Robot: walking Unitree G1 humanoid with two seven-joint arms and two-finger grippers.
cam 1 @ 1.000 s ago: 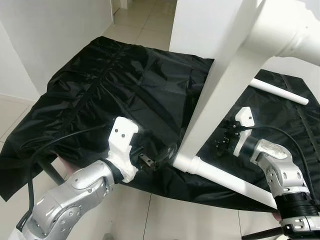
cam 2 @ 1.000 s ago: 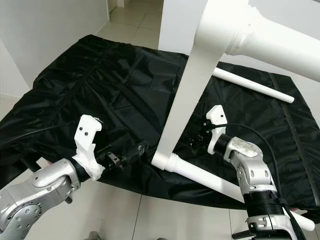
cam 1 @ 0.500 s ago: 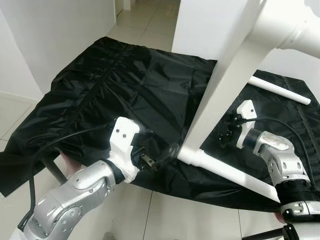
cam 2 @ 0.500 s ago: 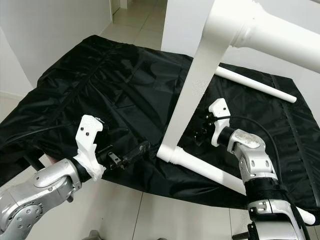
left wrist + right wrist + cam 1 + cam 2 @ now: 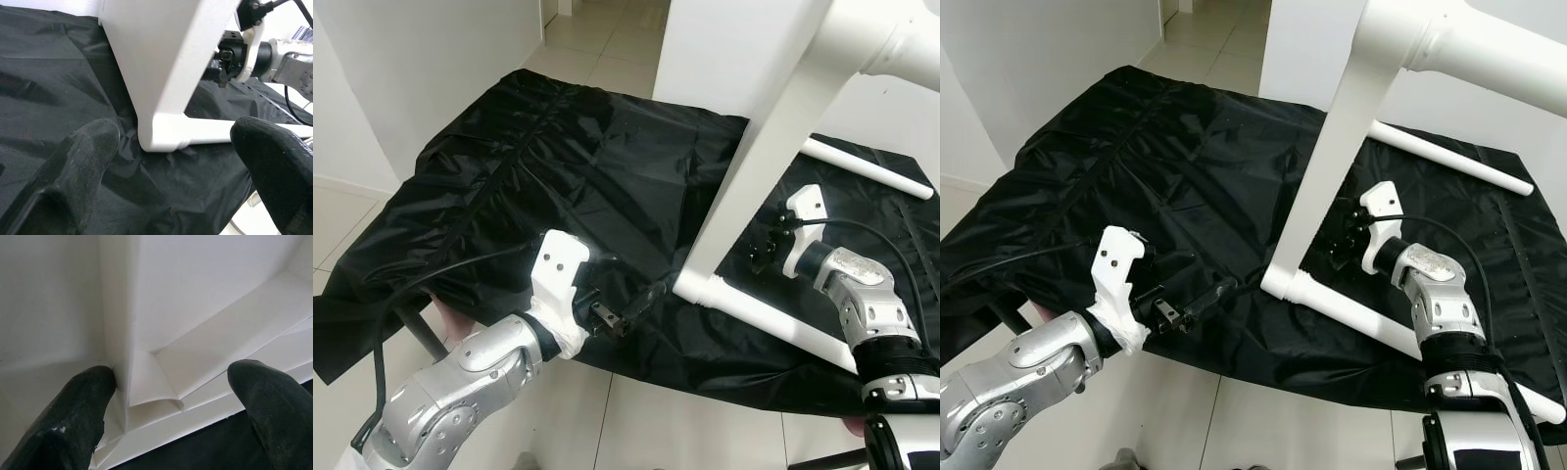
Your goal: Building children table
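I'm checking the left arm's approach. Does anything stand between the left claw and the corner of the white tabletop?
Nothing visible does. The left claw is open, pointed at the tabletop corner, with just the black cloth beneath the gap.

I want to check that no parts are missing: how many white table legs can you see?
3. One leg is attached at the tabletop's lower corner and lies on the black cloth; one is attached at the raised upper corner; one is attached at a back corner. Others may be hidden.
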